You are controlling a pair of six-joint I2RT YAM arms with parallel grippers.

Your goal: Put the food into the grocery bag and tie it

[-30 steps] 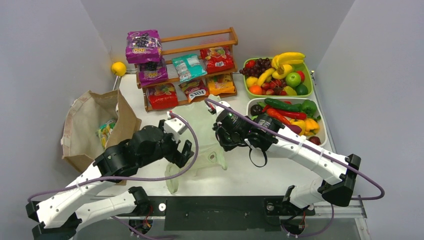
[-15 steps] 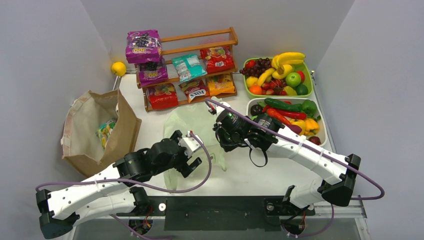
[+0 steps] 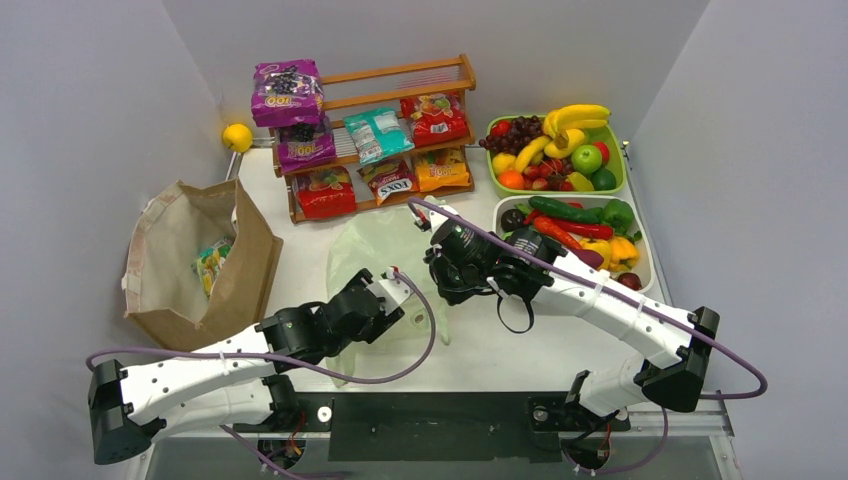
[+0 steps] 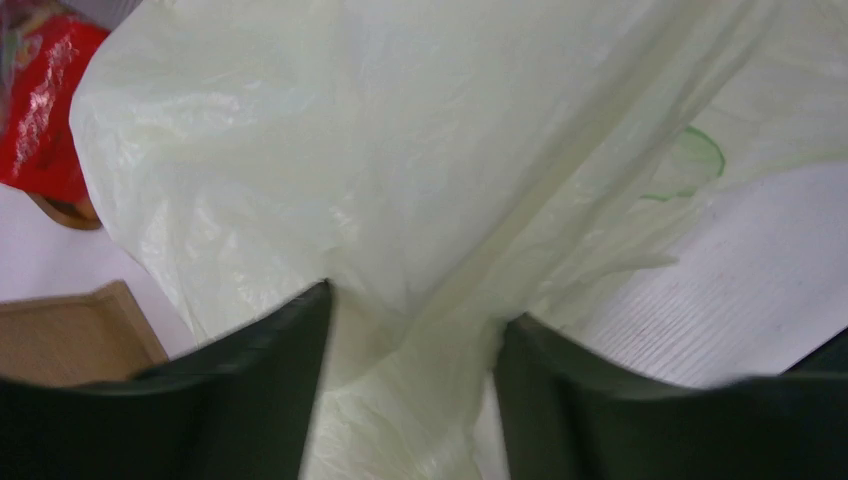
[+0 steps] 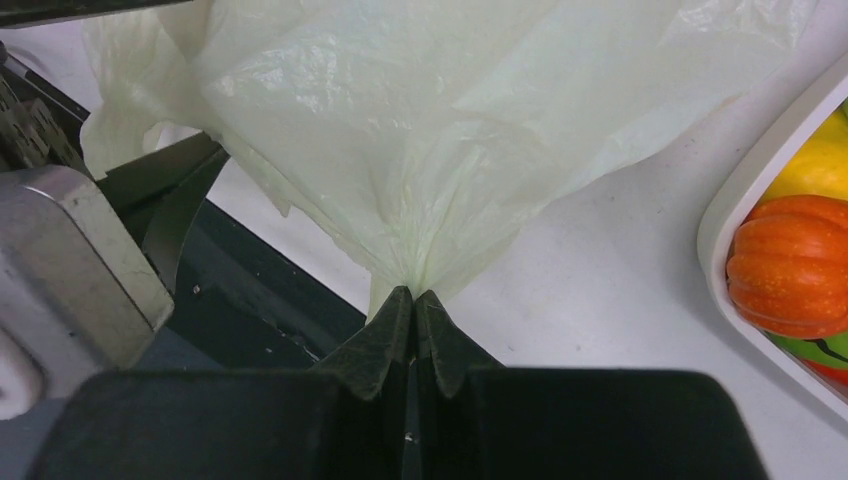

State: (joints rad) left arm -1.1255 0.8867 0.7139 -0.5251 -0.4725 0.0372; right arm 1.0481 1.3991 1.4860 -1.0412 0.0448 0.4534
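Two sets of fingers meet at the grocery bag [image 3: 385,250]. The right fingers [image 5: 412,320] are pressed tight together, and a gathered pinch of the pale green film runs straight into their tips and fans out beyond them. The left fingers [image 4: 290,350] stand well apart. A loose fold of the same film fills the gap between them and is not squeezed flat.

From above, the bag sits puffed up on the white bench [image 3: 480,350], at its middle and between the two arms. The left fingers are over its left part and the right fingers at its right side.

Just behind the bag, a wooden rack [image 3: 400,75] carries the snack packets [image 3: 365,135]: purple, teal, red and orange. One of them is marked FOX'S.

To the right, a green tray [image 3: 618,180] holds the toy fruit [image 3: 555,145], bananas on top. A white tray [image 3: 648,262] nearer the arms holds the toy vegetables [image 3: 575,225]. The right wrist view shows an orange toy pumpkin [image 5: 790,270] there.

A brown paper bag [image 3: 245,255] stands open at the left with a lone packet [image 3: 212,265] inside. A yellow ball [image 3: 237,136] rests behind it.
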